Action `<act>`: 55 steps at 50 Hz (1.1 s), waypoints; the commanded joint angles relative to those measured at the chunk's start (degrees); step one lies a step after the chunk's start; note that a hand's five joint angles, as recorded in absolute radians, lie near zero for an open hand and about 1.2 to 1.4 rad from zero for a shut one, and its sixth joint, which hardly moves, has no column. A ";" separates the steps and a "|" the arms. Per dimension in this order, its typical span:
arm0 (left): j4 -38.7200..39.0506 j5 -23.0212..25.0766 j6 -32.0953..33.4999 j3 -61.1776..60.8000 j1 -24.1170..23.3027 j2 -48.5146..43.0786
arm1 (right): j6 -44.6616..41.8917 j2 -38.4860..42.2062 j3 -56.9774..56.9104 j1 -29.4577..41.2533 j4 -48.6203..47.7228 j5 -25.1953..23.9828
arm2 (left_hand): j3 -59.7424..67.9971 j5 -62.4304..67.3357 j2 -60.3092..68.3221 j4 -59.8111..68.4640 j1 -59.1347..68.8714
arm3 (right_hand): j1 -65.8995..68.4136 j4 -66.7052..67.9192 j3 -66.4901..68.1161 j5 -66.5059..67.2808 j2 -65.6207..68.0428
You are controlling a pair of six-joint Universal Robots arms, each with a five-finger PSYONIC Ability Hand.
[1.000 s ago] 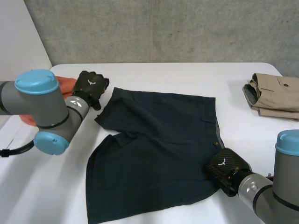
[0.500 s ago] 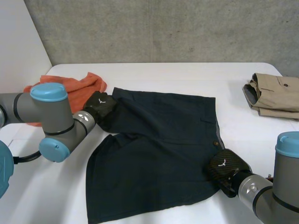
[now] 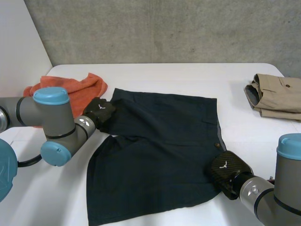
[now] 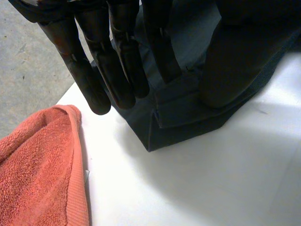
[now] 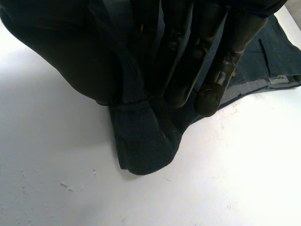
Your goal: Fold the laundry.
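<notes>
Dark navy shorts (image 3: 160, 150) lie spread flat on the white table (image 3: 188, 75). My left hand (image 3: 99, 111) is at their far left corner. In the left wrist view that corner (image 4: 188, 108) is ridged up between the thumb (image 4: 230, 66) and the nearest of the fingers (image 4: 160, 52), pinched there; the other fingers hang past the cloth's edge. My right hand (image 3: 228, 172) sits at the near right corner. In the right wrist view a bunched tip of the shorts (image 5: 141, 146) pokes out from between the thumb and fingers of that hand (image 5: 178, 47), which pinch it.
An orange towel (image 3: 75, 87) lies crumpled at the far left, just beyond my left hand and beside its fingertips (image 4: 37, 165). Folded tan trousers (image 3: 277, 96) rest at the table's right edge.
My left hand came down past the orange towel onto the far left corner of the shorts and its fingers closed toward the thumb. The right hand has held still.
</notes>
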 commanded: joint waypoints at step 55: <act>-5.53 -8.57 -20.61 -39.19 -7.25 45.43 | 21.33 -0.27 -10.44 -0.06 0.88 0.17 | -19.33 -18.73 -19.41 -19.42 -18.74 | 22.89 11.83 12.29 12.86 12.81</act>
